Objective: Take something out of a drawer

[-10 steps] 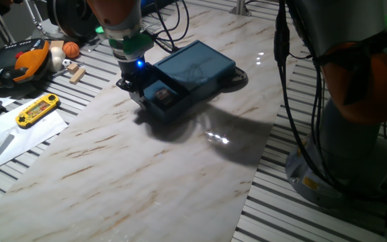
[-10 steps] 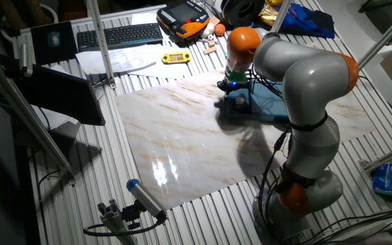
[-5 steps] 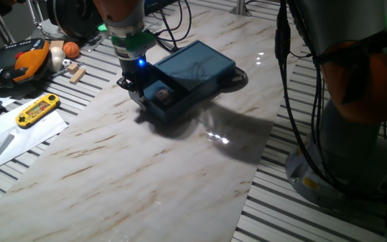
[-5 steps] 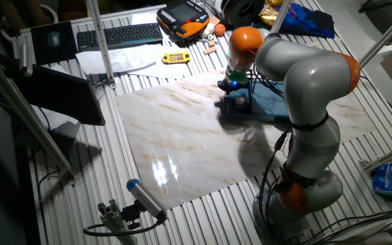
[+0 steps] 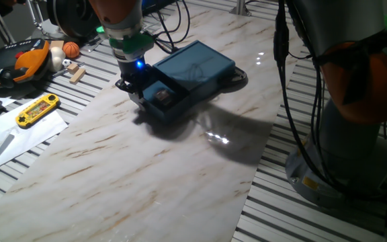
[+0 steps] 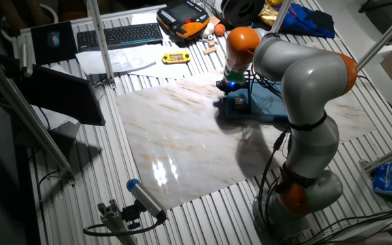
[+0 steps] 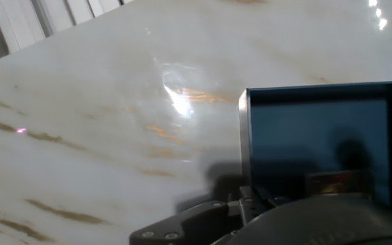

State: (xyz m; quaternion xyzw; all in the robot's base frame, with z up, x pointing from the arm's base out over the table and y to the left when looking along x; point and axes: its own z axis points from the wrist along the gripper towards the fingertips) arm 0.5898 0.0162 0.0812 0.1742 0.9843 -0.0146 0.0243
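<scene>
Gripper is held low at the front edge of the pulled-out drawer; its fingers are shut. Inside lies the small packet, ungrasped. Opening the fingers is judged next.

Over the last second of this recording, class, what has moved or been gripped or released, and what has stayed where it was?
Almost nothing visibly changed. The gripper stays low at the front of the open drawer, shifting only slightly sideways and back. Nothing was taken hold of or let go. The small packet still lies inside the drawer, the blue box has not shifted on the marble board, and the yellow handheld game rests where it was.
</scene>
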